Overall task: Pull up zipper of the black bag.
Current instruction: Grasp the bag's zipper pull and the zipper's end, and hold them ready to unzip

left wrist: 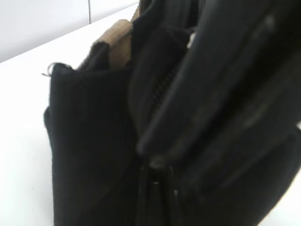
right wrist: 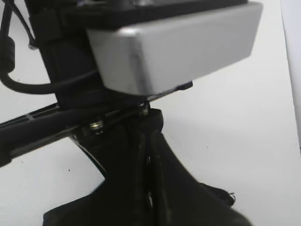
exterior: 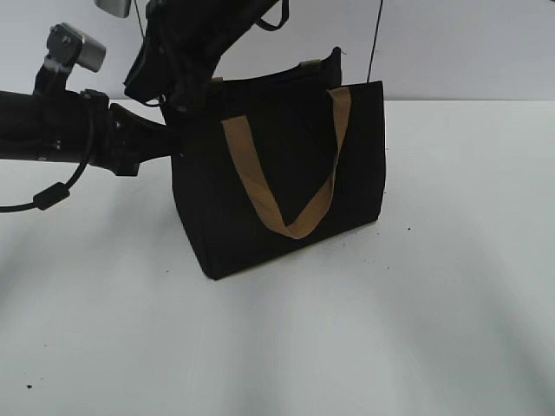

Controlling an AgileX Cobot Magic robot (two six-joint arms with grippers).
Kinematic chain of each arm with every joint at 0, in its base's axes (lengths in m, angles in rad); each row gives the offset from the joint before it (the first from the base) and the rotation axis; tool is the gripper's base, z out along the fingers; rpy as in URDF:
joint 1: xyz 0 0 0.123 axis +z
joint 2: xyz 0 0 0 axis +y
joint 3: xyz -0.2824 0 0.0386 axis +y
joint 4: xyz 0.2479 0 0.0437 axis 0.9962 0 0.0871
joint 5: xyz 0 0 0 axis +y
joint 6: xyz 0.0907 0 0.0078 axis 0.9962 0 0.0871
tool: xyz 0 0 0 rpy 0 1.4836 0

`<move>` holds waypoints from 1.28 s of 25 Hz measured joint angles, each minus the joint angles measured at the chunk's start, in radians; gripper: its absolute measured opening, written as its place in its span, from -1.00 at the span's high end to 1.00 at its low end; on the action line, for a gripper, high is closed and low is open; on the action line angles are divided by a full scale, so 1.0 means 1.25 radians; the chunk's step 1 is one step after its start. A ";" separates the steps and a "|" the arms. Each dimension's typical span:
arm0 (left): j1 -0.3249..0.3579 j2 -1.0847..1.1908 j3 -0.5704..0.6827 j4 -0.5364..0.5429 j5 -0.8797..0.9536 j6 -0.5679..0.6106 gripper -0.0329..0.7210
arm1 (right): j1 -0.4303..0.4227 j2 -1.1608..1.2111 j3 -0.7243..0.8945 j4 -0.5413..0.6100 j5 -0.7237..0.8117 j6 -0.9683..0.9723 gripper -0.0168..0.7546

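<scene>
Nearest us in the exterior view lies the bare white desk [exterior: 347, 347], dotted with a few dark specks. Beyond it stands the black bag [exterior: 277, 182], upright and boxy, one tan strap handle [exterior: 290, 173] drooping in a V across its front face; a second tan strap [exterior: 310, 63] just shows at the far top edge. Two dark arms crowd the bag's upper left corner: one comes in level from the left with a looped black cable [exterior: 52, 195], the other slants down from above. Together they hide that corner, so from here we cannot find either hand.

The left wrist view fills that gap a little: the left hand [left wrist: 155, 155] is pressed against the bag's top, beside the zipper [left wrist: 160, 87], whose teeth run along the fabric fold. The picture is blurred, and we cannot tell whether it is closed on anything.

The right wrist view shows mostly the other arm's silver camera housing [right wrist: 174, 42]; the right hand [right wrist: 148, 197] points down at black fabric, its grip unreadable.
</scene>
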 joint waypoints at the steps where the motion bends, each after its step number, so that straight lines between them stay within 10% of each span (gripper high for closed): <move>1: 0.000 0.000 0.000 0.000 -0.006 0.000 0.82 | 0.000 0.000 0.000 0.000 0.000 0.011 0.99; 16: 0.001 0.000 0.000 0.015 -0.069 -0.030 0.82 | -0.001 -0.059 0.000 -0.022 -0.017 0.487 0.99; 26: 0.002 -0.001 0.000 0.018 -0.071 -0.038 0.82 | -0.001 -0.059 0.000 -0.332 -0.009 0.761 0.99; 32: 0.002 -0.015 0.000 0.073 -0.079 -0.083 0.82 | 0.000 -0.063 0.000 -0.360 -0.006 0.800 0.99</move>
